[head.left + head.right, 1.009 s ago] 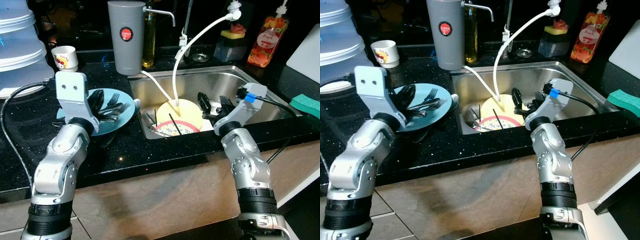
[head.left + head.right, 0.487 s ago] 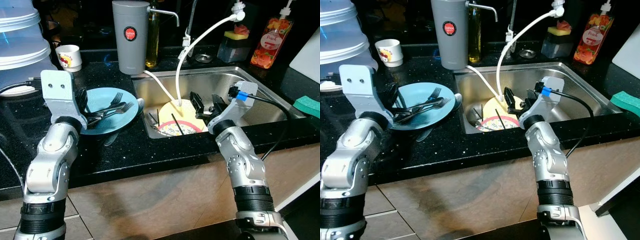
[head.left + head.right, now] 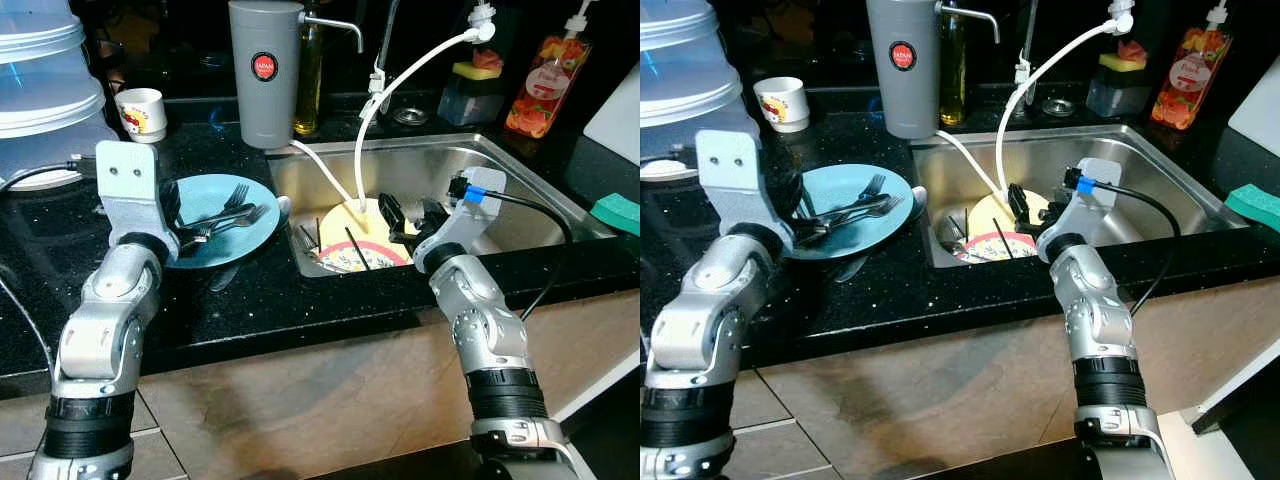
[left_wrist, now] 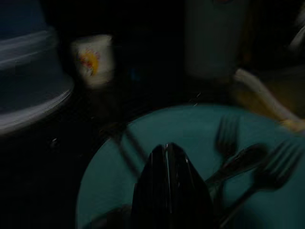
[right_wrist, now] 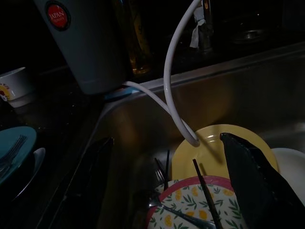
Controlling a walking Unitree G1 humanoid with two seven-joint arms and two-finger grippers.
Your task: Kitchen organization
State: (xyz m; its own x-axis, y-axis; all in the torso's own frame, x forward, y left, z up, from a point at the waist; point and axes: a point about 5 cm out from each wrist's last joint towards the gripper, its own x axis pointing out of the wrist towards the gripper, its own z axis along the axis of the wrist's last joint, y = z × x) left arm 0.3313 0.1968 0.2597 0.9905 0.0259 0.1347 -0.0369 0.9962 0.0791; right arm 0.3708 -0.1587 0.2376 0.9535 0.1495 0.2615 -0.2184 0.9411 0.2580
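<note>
- Right gripper (image 3: 405, 217) of mine hangs inside the steel sink (image 3: 520, 200), fingers spread wide apart, over a yellow plate (image 3: 365, 218) and a red-rimmed patterned plate (image 3: 352, 256).
- My left gripper (image 4: 167, 183) sits low over the blue plate (image 3: 205, 195) on the black counter (image 3: 300, 310), fingers pressed together and holding nothing.
- Forks (image 3: 235, 205) lie across that blue plate.
- A white hose (image 5: 171, 90) curves down onto the yellow plate.
- A grey jug (image 3: 265, 70) stands behind the sink.
</note>
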